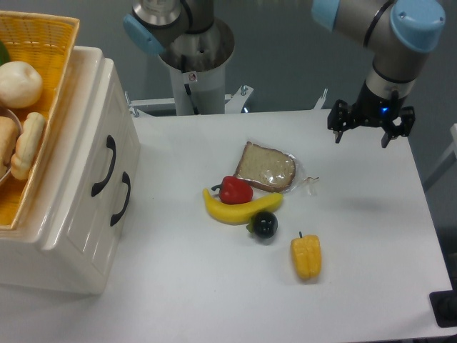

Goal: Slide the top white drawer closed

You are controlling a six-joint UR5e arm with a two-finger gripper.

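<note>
- Gripper (362,136) hangs over far right part of white table (214,286), fingers pointing down & spread apart w/ nothing between them; well apart from cabinet.
- Cream-white cabinet (68,236) sits at table's left edge, fronts facing right toward the food.
- Top white drawer (89,153) is the upper of 2 panelled fronts; its curved black handle (104,166) sits just left of & above the lower drawer front's handle (121,198).
- Upper front looks about flush w/ lower one; cannot tell from this angle if any gap is left.
- Yellow wicker basket (43,50) rests on cabinet top, holding bread rolls (21,143) & a round pale item (19,83).
- Mid-table: bread slice in clear wrap (265,167), red pepper (235,190) touching banana (241,207), dark round fruit (264,224) just beside banana's right end.
- Yellow pepper (306,257) lies alone, nearer the front edge, right of the dark fruit.
- Arm base column (194,64) stands behind table's far edge.
</note>
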